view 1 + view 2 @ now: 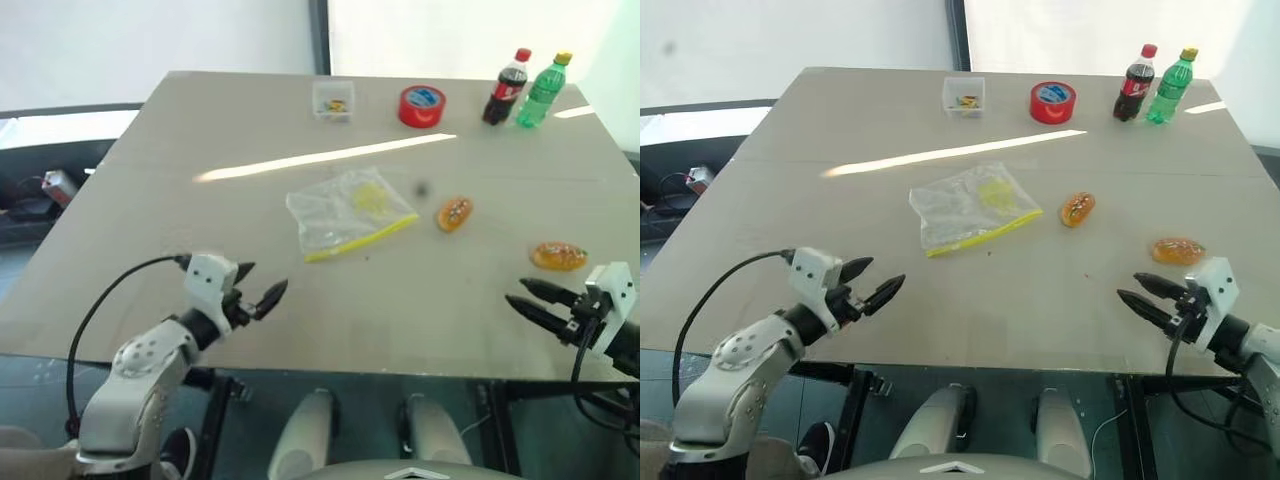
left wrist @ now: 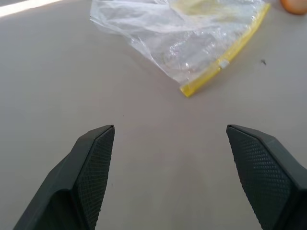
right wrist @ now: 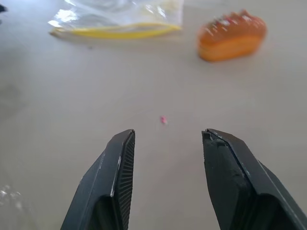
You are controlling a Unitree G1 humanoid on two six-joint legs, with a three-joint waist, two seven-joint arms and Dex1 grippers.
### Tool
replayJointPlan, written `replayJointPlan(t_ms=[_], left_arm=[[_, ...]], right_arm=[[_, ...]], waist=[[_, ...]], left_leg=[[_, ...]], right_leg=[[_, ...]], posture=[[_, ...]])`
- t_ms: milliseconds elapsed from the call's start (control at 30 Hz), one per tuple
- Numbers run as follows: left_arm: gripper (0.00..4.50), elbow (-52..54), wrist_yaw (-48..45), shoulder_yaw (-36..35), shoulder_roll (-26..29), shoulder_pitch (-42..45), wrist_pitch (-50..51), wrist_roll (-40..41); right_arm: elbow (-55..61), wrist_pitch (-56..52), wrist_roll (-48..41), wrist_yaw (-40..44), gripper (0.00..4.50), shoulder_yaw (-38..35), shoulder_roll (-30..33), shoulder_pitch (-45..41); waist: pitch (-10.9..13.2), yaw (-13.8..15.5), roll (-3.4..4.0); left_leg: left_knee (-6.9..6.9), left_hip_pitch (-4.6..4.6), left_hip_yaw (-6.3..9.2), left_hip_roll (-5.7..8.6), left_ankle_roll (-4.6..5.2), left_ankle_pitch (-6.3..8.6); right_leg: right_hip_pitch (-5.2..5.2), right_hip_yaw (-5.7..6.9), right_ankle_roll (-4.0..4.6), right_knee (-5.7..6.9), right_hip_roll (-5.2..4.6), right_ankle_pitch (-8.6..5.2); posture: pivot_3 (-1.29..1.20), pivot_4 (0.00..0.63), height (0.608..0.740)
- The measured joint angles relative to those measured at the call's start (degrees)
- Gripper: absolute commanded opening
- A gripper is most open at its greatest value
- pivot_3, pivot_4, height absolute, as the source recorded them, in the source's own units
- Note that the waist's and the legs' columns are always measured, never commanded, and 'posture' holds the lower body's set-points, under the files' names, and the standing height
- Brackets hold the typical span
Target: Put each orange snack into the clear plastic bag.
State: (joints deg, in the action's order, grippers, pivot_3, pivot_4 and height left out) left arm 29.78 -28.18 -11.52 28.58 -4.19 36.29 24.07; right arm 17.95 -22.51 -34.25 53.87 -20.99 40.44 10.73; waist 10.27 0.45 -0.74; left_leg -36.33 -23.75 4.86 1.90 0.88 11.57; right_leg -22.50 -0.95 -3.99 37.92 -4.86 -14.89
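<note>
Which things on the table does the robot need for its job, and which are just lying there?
Needed: two orange snacks, clear plastic bag.
Just lying about: red tape roll, small clear box, cola bottle, green bottle.

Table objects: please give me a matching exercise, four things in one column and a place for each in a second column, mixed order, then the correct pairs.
Things:
1. clear plastic bag
2. red tape roll
3. small clear box
4. green bottle

Places:
A. far edge, beside the dark cola bottle
B. far edge, between the box and the bottles
C. middle of the table, left of an orange snack
D. far edge, left of the tape roll

Pairs: 1-C, 2-B, 3-D, 4-A
</note>
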Motion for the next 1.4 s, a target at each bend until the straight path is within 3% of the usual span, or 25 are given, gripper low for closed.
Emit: replayJointPlan(t_ms=[100,167,333,467,533,867,967,1100,1133,1167,1267,1400], left_arm=[[3.93,-0.21,0.85,0.91,0.01,3.94,2.36,0.62],[4.47,-1.22,0.62,0.96,-0.06,4.92,3.24,1.35],[4.47,-3.75,1.42,0.83,-1.12,8.58,5.38,2.73],[4.50,-9.71,4.53,0.41,-4.16,14.52,10.17,4.78],[4.50,-13.34,5.69,0.19,-6.69,18.76,12.33,6.18],[4.50,-29.00,5.99,2.55,-12.06,30.86,14.39,6.47],[3.72,-32.89,5.68,3.17,-12.46,33.39,13.31,5.81],[1.99,-35.72,4.79,3.49,-13.22,34.58,12.58,5.34],[1.75,-35.73,4.77,3.60,-13.35,34.66,12.71,5.36],[1.14,-35.76,4.69,4.05,-14.10,34.90,13.47,5.53],[0.20,-34.73,5.98,2.13,-15.17,35.26,18.96,8.81],[0.09,-30.64,7.64,-0.26,-14.76,35.44,25.54,12.24]], right_arm=[[5.09,-3.45,-2.49,-1.55,2.23,1.49,0.54,-4.04],[6.26,-5.30,-3.26,-3.03,2.23,2.39,0.75,-6.33],[7.73,-8.00,-4.04,-5.67,2.23,3.03,1.55,-10.52],[8.76,-9.34,-4.21,-6.87,3.42,4.68,2.06,-13.87],[8.77,-9.79,-3.94,-7.30,4.45,6.29,2.09,-16.09],[6.71,-7.73,4.54,-7.77,4.45,17.30,1.69,-24.12],[4.86,-4.17,10.51,-7.11,4.50,23.52,1.30,-26.59],[-3.55,5.57,22.26,-9.54,4.50,31.27,-2.92,-31.71],[-4.17,6.13,23.03,-9.74,4.50,31.75,-3.15,-32.17],[-7.15,8.74,26.54,-10.77,4.50,33.75,-4.13,-33.85],[-17.92,17.00,36.93,-15.07,4.50,38.19,-5.97,-39.10],[-28.57,24.33,45.08,-18.74,4.50,40.95,-7.10,-43.32]], waist=[[0.00,-0.05,0.00],[0.01,0.02,-0.01],[0.02,0.40,-0.03],[0.04,0.29,-0.08],[0.04,0.27,-0.08],[0.03,0.08,-0.08],[0.02,0.13,-0.08],[0.02,-0.23,-0.09],[0.02,-0.25,-0.09],[0.03,-0.21,-0.10],[0.05,-0.70,-0.13],[0.06,-1.27,-0.14]], left_leg=[[0.00,-0.01,-0.02,0.00,0.00,0.00],[0.01,-0.03,-0.01,0.01,-0.01,0.00],[0.01,-0.07,0.05,0.04,-0.01,0.00],[-0.01,-0.06,0.07,0.06,0.00,0.00],[-0.03,-0.05,0.07,0.07,0.00,-0.01],[-0.03,-0.06,0.06,0.18,-0.02,-0.01],[-0.03,-0.03,0.06,0.27,-0.02,-0.01],[-0.05,-0.05,0.08,0.34,-0.06,-0.04],[-0.05,-0.05,0.09,0.35,-0.06,-0.04],[-0.05,-0.07,0.11,0.37,-0.14,-0.09],[-0.04,-0.10,0.12,0.38,-0.31,-0.19],[0.01,-0.10,0.11,0.37,-0.32,-0.19]], right_leg=[[0.00,-0.01,-0.20,-0.03,0.03,0.12],[-0.01,-0.01,-0.19,-0.05,0.03,0.13],[0.00,0.05,-0.19,-0.06,0.02,0.13],[0.01,0.07,-0.21,-0.04,0.04,0.14],[0.02,0.08,-0.22,-0.02,0.05,0.14],[0.00,0.06,-0.22,0.00,0.06,0.15],[0.02,0.07,-0.22,-0.01,0.05,0.15],[0.00,0.04,-0.24,0.01,0.04,0.16],[0.00,0.04,-0.24,0.01,0.03,0.16],[0.00,0.06,-0.25,0.01,0.02,0.17],[-0.07,0.03,-0.26,0.02,-0.01,0.18],[-0.11,0.01,-0.25,0.03,0.00,0.18]], posture=[[0.00,0.150,0.740],[0.00,0.150,0.740],[0.00,0.150,0.740],[0.00,0.150,0.740],[0.00,0.150,0.740],[0.00,0.150,0.740],[0.00,0.150,0.740],[0.00,0.150,0.740],[0.00,0.150,0.740],[0.00,0.150,0.740],[0.00,0.150,0.740],[0.00,0.150,0.740]])
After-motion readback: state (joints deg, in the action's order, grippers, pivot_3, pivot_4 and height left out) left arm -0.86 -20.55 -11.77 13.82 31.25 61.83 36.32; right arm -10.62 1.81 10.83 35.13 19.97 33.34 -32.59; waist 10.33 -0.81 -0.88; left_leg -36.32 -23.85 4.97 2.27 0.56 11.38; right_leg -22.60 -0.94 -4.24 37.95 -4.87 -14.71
